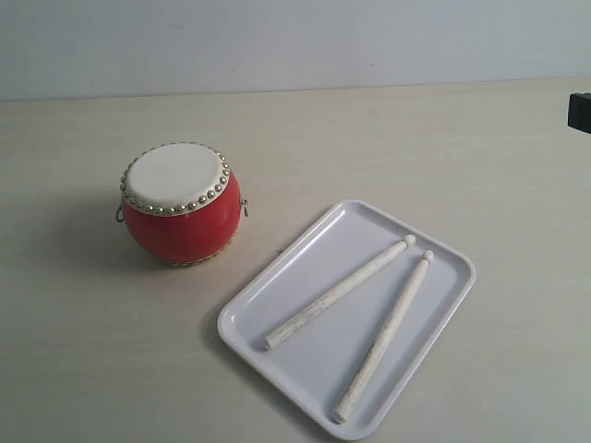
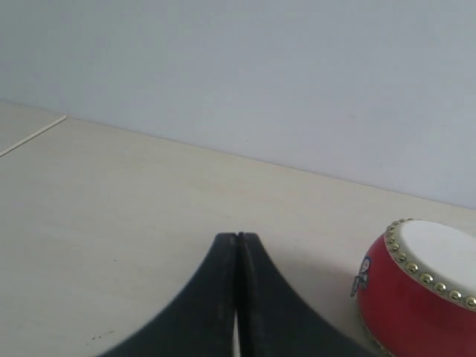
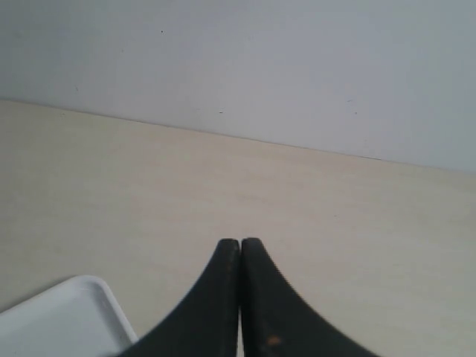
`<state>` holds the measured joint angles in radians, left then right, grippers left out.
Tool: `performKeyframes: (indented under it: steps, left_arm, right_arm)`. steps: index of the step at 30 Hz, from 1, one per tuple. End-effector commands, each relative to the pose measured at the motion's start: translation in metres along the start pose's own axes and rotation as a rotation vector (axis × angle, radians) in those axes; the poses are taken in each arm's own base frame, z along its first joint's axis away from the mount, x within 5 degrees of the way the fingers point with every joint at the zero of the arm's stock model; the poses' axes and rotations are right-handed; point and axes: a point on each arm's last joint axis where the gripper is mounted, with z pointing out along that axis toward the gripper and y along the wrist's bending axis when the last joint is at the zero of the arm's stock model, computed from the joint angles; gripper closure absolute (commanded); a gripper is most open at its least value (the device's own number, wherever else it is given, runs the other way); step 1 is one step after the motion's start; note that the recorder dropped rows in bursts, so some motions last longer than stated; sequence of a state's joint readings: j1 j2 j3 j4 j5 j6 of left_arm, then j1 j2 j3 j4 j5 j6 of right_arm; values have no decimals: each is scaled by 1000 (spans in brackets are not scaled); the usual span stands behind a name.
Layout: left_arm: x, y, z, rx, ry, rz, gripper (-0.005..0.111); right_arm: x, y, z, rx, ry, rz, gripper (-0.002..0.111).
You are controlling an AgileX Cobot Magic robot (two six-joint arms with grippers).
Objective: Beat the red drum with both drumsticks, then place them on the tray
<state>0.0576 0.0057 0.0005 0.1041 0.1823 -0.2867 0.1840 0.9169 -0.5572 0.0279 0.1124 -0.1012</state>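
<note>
While the red drum (image 1: pixel 180 208) sits upright on the pale table (image 1: pixel 83 360), the two drumsticks (image 1: pixel 337 293) lie flat inside the white tray (image 1: pixel 277 309). The drum is to the left of the tray and near it, but they do not touch. Its cream top faces up, with gold studs all round the edge. On the tray, the round tips of the sticks are close together at the far end. Their plain ends spread apart at the near end, like a letter V. The second stick (image 1: pixel 386 334) lies on the side away from the drum. The left gripper (image 2: pixel 237 238) has its two black jaws pressed tight together and holds nothing. The drum shows near it. The right gripper (image 3: pixel 240 242) is clenched the same way, empty, with a corner of the tray close by. A plain grey wall (image 1: pixel 277 37) stands behind the table.
</note>
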Motion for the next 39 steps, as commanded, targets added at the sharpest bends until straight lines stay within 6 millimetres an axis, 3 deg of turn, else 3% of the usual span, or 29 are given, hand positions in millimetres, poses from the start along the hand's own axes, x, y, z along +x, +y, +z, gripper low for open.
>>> performKeyframes:
  steps: [1,3,7,11,16,20,23,25,30,39]
  left_arm:
    - [-1,0,0,-1,-8,-1,107]
    - [-1,0,0,-1,-8,-1,107]
    - [-1,0,0,-1,-8,-1,107]
    - [-1,0,0,-1,-8,-1,107]
    - [-1,0,0,-1,-8,-1,107]
    - [-1,0,0,-1,-8,-1,107]
    - [-1,0,0,-1,-8,-1,107]
    - [-1,0,0,-1,-8,-1,107]
    - [0,0,0,-3,-2,-1,107]
    - [0,0,0,-3,-2,-1,107]
  right_arm:
    - [-1,-1,-2,13,-10,-149,108]
    - [-1,-2,-3,19,-13,-234,108]
    - [-5,-2,-12,25,-52,-225,108]
    - [-10,-3,-45,51,-131,-233,108]
    - [38,-5,-72,114,-216,-167,108]
    - [89,-3,-80,141,-267,11,108]
    - [121,0,-84,154,-336,40,108]
    - [126,0,-90,172,-385,49,108]
    - [143,2,-89,168,-229,132,108]
    - [140,1,-90,175,-256,115,108]
